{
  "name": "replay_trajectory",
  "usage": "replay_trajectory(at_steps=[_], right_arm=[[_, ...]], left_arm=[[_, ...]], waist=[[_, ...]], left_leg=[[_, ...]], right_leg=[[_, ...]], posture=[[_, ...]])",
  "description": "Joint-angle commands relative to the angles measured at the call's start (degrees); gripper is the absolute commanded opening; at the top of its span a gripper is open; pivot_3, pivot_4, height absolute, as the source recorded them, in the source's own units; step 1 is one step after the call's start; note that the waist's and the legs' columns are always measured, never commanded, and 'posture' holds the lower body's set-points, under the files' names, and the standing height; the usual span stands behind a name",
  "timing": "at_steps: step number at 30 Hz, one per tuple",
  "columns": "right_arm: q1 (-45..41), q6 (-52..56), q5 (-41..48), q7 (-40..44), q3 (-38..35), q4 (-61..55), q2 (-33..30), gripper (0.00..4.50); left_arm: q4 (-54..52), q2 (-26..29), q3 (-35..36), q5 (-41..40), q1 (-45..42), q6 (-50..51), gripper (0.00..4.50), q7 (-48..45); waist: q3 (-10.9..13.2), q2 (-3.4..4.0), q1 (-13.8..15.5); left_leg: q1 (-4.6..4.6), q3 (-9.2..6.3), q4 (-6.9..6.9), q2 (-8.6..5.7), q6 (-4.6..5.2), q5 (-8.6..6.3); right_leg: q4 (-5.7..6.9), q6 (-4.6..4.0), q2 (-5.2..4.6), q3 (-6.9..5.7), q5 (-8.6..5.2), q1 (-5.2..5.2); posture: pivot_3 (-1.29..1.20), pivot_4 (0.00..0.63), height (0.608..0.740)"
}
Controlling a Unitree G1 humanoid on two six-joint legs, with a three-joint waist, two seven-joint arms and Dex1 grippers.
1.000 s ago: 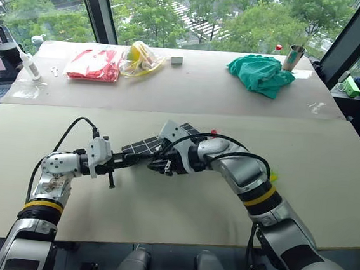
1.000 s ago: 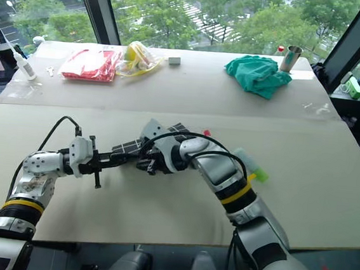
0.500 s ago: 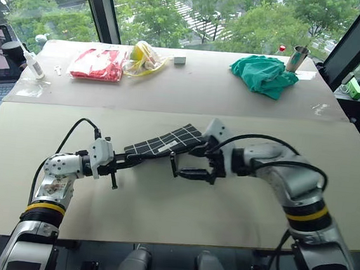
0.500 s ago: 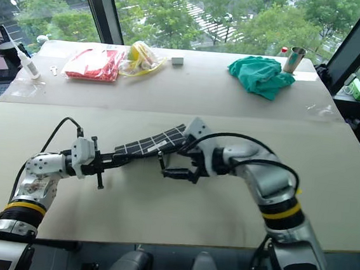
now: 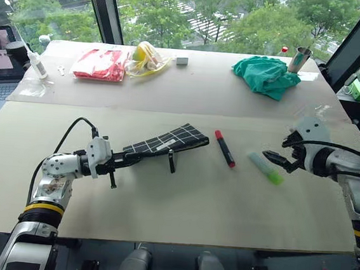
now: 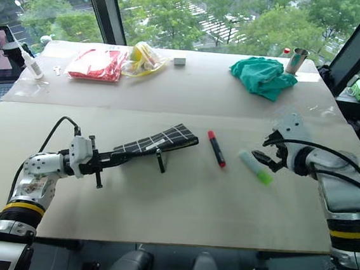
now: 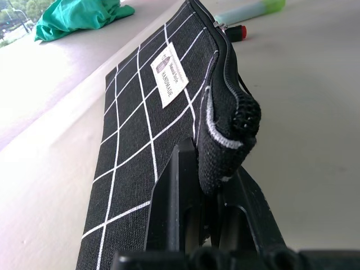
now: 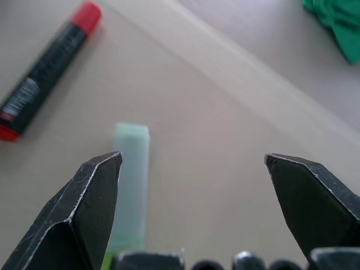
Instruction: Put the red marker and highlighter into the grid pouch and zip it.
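Gaping jaws — highlighter (image 5: pixel 266 167) just beside

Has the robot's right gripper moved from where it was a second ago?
Yes. The right gripper has swung away from the grid pouch, out to the robot's right, and now hangs open by the highlighter.

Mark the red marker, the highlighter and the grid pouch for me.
red marker (image 5: pixel 224 148), left eye view, mid-barrel.
highlighter (image 5: pixel 265 168), left eye view, pale body near the green cap.
grid pouch (image 5: pixel 166 142), left eye view, middle of the gridded face.
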Motion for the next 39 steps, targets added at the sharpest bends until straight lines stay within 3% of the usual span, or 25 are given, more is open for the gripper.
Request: replay_trajectory(at_steps=[1,10,19,27,30,37,39], right_arm=[[-0.81,0.46,0.37,-0.57,-2.05,-0.33,0.18,4.49],[-0.76,7.54,7.3,1.98,-8.65,-1.59,-0.56,4.49],[4.88,11.83,9.09,3.18,-6.03,-6.71,0.5,4.49],[7.1,8.74,5.67,3.47,-1.56,-3.98,-0.69,4.49],[7.91,8.16,4.98,4.47,-0.52,-2.92,-1.5,3.8],[7.6,4.91,4.46,8.18,1.08,-1.35,-4.56,1.4],[6.55,4.5,4.39,8.67,1.51,-0.69,-4.72,1.04]], left_arm=[[-1.54,0.35,1.26,-1.35,-0.89,0.31,0.0,-0.33],[-0.87,0.4,1.7,-1.43,-0.91,0.15,0.0,-0.8],[-0.9,0.23,1.71,-1.46,-0.78,0.09,0.0,-0.93],[-1.15,0.39,1.82,-1.33,-0.7,0.35,0.0,-0.64],[-1.34,0.45,1.96,-1.3,-0.61,0.41,0.0,-0.4],[-1.45,0.49,2.27,-1.33,-0.49,0.41,0.0,-0.07],[-1.42,0.38,2.27,-1.32,-0.55,0.43,0.0,0.03]], waist=[[0.0,0.0,-0.05],[0.0,0.0,0.35],[0.0,0.0,0.31],[0.0,0.0,0.37],[0.0,0.0,0.36],[0.0,0.0,0.8],[0.0,0.0,0.81]], left_leg=[[0.0,-0.01,0.0,0.0,0.0,0.0],[-0.02,-0.04,0.01,-0.02,0.01,0.0],[-0.02,-0.06,0.01,-0.01,0.02,-0.01],[-0.01,-0.07,0.01,-0.02,0.01,-0.01],[0.03,-0.08,0.02,-0.01,0.01,-0.01],[0.04,-0.12,0.11,-0.03,0.03,-0.02],[0.05,-0.13,0.12,-0.03,0.03,-0.02]], right_leg=[[0.01,0.0,0.0,0.0,0.0,0.0],[-0.06,0.0,0.0,-0.04,0.0,0.05],[-0.05,0.0,0.0,-0.04,0.0,0.06],[-0.05,0.0,0.0,-0.06,0.0,0.07],[-0.07,0.0,0.0,-0.07,0.0,0.13],[-0.15,0.0,0.0,-0.13,0.0,0.26],[-0.15,0.0,0.0,-0.14,0.0,0.27]], posture=[[0.0,0.15,0.74],[0.0,0.15,0.74],[0.0,0.15,0.74],[0.0,0.15,0.74],[0.0,0.15,0.74],[0.0,0.15,0.74],[0.0,0.15,0.74]])
